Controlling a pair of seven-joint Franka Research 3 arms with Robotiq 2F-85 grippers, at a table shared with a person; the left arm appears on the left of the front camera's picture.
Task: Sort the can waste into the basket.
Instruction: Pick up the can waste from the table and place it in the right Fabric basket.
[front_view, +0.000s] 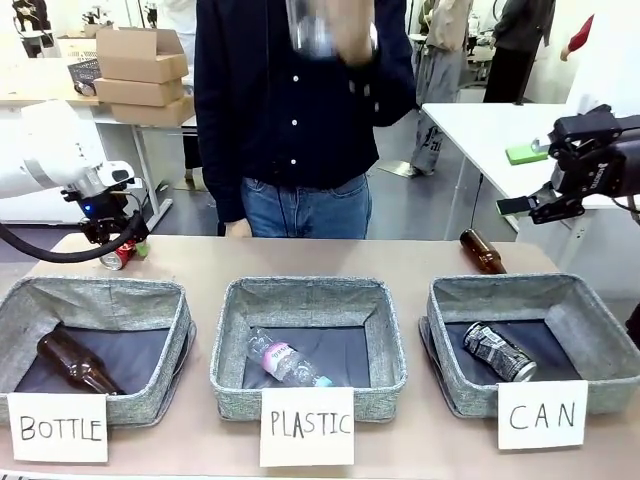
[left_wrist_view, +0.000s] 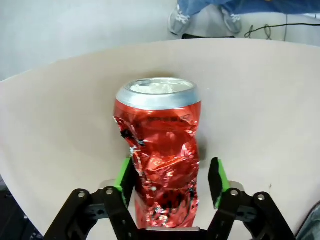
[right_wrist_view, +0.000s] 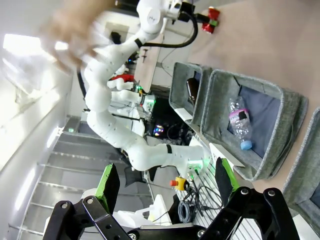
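The crushed red can (left_wrist_view: 160, 150) lies on the table at the far left (front_view: 118, 257). My left gripper (left_wrist_view: 170, 172) straddles it, open: the left pad (left_wrist_view: 125, 177) meets the can's side, while the right pad (left_wrist_view: 216, 180) stands a little off it. The black and silver can (front_view: 498, 352) lies inside the grey basket signed "CAN" (front_view: 590, 385) at the right. My right gripper (front_view: 530, 205) hangs high above the table's right end, open, with nothing between its fingers (right_wrist_view: 109, 184).
A brown bottle (front_view: 482, 250) lies on the table behind the CAN basket. The "BOTTLE" basket (front_view: 100, 295) holds a brown bottle, the "PLASTIC" basket (front_view: 310, 295) a clear one. A person (front_view: 300, 110) stands at the far side, a blurred hand raised.
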